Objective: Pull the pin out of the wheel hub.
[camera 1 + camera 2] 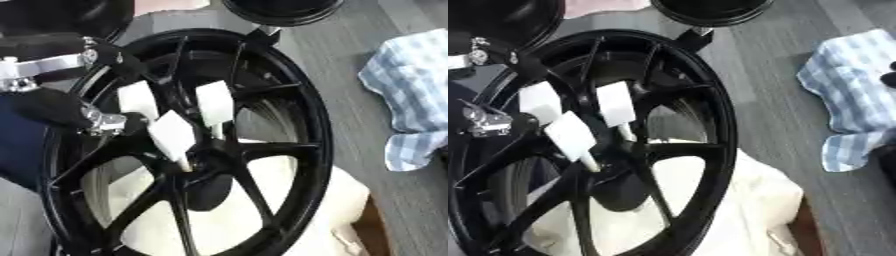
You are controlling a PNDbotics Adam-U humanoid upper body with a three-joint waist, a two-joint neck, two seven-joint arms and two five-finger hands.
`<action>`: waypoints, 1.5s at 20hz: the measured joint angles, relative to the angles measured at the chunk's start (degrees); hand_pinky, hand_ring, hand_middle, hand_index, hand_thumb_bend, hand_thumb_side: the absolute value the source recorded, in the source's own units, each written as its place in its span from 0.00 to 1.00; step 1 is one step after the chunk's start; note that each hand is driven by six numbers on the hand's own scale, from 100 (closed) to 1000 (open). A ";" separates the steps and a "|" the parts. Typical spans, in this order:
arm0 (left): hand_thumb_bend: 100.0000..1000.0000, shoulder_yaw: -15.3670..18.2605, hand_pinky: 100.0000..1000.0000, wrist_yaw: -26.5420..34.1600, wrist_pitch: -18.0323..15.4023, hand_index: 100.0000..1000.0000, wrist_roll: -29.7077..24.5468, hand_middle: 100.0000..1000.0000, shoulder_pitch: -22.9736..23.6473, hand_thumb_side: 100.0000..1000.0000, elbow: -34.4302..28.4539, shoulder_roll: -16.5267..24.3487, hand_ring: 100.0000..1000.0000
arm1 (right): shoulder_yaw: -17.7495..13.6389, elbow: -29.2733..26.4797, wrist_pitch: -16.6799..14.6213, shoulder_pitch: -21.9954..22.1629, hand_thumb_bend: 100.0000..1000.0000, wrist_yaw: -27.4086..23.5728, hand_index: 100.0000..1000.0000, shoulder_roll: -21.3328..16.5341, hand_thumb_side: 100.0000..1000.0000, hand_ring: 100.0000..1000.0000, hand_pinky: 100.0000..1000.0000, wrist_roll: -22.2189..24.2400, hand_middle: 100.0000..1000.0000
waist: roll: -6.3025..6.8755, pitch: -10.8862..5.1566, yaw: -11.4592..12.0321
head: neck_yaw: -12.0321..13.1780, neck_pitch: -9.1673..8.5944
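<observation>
A black spoked wheel (302,125) lies on a cream cloth (341,200) and fills most of both views. Its hub (206,162) sits near the middle. My left hand (109,122) comes in from the left, black with silver joints, and reaches over the spokes. Its black fingertips (172,134) hang just above and left of the hub, spread apart, with the leftmost of three white blocks near them. A thin pale stem (185,163) shows below the lowest white block, beside the hub; I cannot tell whether it is the pin. My right hand does not show.
A blue-and-white checked cloth (407,95) lies crumpled on the grey surface at the right. Another black round object (280,12) sits at the top edge, touching the wheel's rim. Small dark shapes (888,80) show at the right edge.
</observation>
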 measured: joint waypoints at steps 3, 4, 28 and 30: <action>0.38 0.05 0.95 -0.26 0.54 0.90 0.26 0.74 0.26 0.66 0.00 -0.24 0.81 | 0.00 0.01 0.07 -0.01 0.04 0.16 0.51 0.01 0.35 0.66 0.84 0.07 0.61 | 0.02 0.11 -0.02 | 0.05 -0.01; 0.38 0.08 0.95 -0.41 0.84 0.90 0.35 0.74 0.30 0.66 0.00 -0.28 0.81 | 0.00 0.02 0.07 -0.02 0.04 0.19 0.51 0.03 0.35 0.66 0.84 0.08 0.61 | 0.03 0.29 -0.06 | 0.06 -0.02; 0.19 0.37 0.92 -3.48 2.31 0.86 0.30 0.69 0.76 0.55 1.94 -1.38 0.78 | 0.00 0.73 0.25 -0.32 0.03 0.92 0.51 1.07 0.36 0.67 0.84 0.69 0.61 | 0.02 1.45 -0.62 | 0.58 -0.99; 0.20 0.36 0.92 -3.78 2.09 0.86 0.30 0.66 0.76 0.56 2.23 -1.60 0.78 | 0.00 0.73 0.29 -0.32 0.03 1.00 0.51 1.08 0.36 0.67 0.84 0.76 0.61 | 0.02 1.57 -0.65 | 0.60 -1.00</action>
